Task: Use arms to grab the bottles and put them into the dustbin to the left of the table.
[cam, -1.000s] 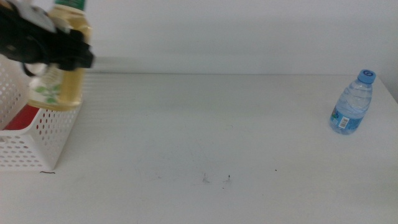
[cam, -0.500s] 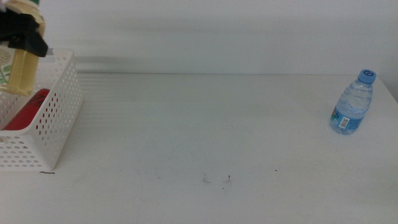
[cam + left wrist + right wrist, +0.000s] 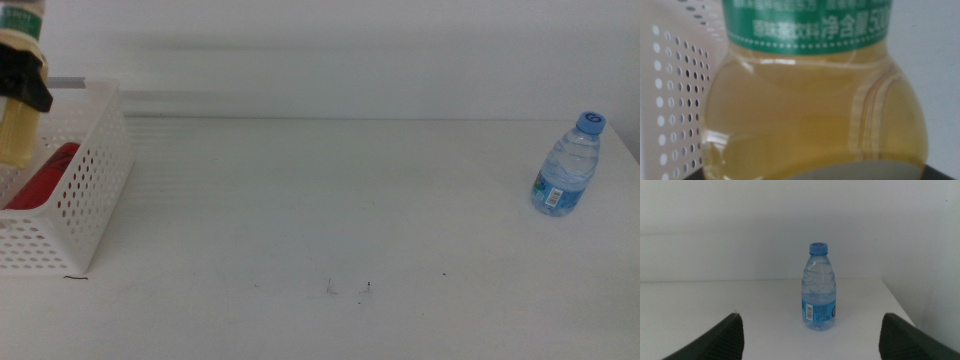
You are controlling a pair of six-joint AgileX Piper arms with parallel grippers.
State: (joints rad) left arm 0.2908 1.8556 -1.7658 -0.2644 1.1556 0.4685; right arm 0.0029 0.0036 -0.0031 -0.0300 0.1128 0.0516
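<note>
My left gripper (image 3: 26, 84) is shut on the yellow tea bottle (image 3: 17, 134), which hangs over the left part of the white perforated dustbin (image 3: 96, 190) at the table's left edge. Up close, the left wrist view fills with the tea bottle (image 3: 810, 110) and its green label, and the dustbin's holed wall (image 3: 675, 100) is beside it. A red can (image 3: 46, 178) lies inside the dustbin. The small clear water bottle (image 3: 567, 165) with a blue cap stands upright at the far right. My right gripper (image 3: 811, 332) is open, short of the water bottle (image 3: 818, 287), which stands straight ahead of it.
The white table (image 3: 330, 200) stretches bare between the dustbin and the water bottle, with a few tiny dark specks (image 3: 348, 288) near the front. Just right of the water bottle is the table's right edge.
My left gripper has carried the tea bottle leftward, from over the dustbin's right wall to over its left part at the picture's edge. The water bottle has not moved.
</note>
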